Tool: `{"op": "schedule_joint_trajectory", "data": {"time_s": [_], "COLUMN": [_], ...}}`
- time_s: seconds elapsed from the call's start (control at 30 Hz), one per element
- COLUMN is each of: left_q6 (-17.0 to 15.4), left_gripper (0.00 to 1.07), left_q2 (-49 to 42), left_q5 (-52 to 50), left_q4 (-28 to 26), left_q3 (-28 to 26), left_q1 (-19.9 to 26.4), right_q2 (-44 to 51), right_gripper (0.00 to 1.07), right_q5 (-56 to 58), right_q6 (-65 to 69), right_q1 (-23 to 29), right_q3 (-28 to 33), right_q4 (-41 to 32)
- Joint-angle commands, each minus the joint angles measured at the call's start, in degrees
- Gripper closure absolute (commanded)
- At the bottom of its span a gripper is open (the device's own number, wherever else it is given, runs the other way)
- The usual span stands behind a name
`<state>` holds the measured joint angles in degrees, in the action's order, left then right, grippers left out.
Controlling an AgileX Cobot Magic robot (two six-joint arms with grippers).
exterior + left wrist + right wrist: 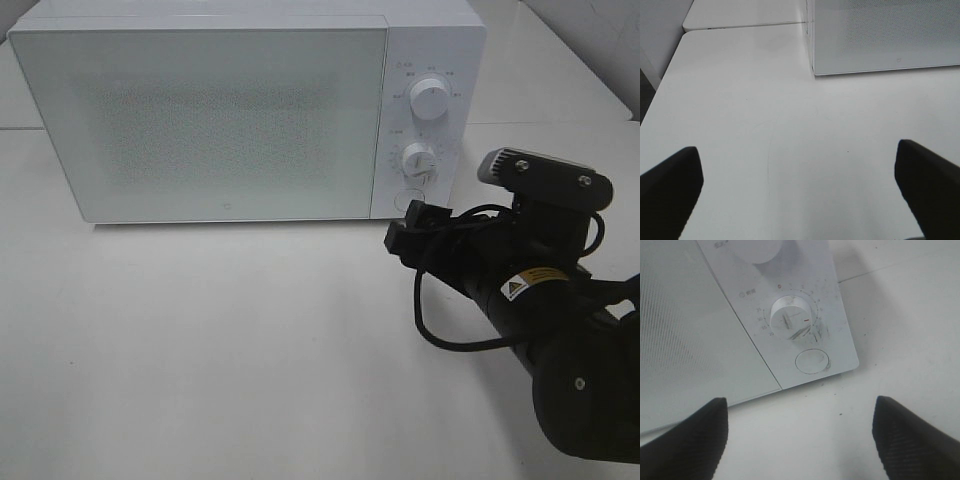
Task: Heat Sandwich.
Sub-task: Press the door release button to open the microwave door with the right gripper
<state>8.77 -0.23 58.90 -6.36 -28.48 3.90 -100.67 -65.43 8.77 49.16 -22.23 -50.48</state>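
The sandwich is out of view in every frame. A white microwave (200, 120) stands at the back of the table with its door shut. My right gripper (408, 227) hovers just in front of the control panel's lower corner, open, nothing between its fingers. In the right wrist view the right gripper (800, 410) faces the round door button (811, 361) below the lower dial (788, 316). My left gripper (797, 152) is open over bare table, empty, with the microwave's corner (815, 70) ahead of it. It does not show in the exterior high view.
The white table (200, 350) stretches in front of the microwave. The panel carries an upper dial (432, 98), a lower dial (418, 163) and the round button (410, 199). The right arm's black body (540, 300) and its cable fill the lower right.
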Motion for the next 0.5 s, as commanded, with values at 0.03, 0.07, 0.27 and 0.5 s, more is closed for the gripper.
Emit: {"op": "schedule_joint_trajectory", "data": {"time_s": [0.03,0.07,0.27,0.5], "left_q6": [-0.11,-0.11,-0.11,-0.11], "left_gripper": [0.03,0.03,0.03,0.03], "left_q2": [-1.26,-1.26,-1.26,-1.26], "left_q5": [0.17,0.17,0.17,0.17], "left_q4": [-0.11,-0.11,-0.11,-0.11], "left_q3": [0.17,0.17,0.17,0.17], "left_q1": [0.06,0.06,0.06,0.06], "right_q2": [-0.06,-0.06,-0.06,-0.06], "right_gripper": [0.31,0.31,0.34,0.57], "right_q5": [0.29,0.29,0.29,0.34], "right_q6": [18.45,18.45,46.18,64.52], "right_q1": [0.29,0.29,0.29,0.29], "right_q3": [-0.40,-0.40,-0.40,-0.40], "right_q4": [0.06,0.06,0.06,0.06]}}
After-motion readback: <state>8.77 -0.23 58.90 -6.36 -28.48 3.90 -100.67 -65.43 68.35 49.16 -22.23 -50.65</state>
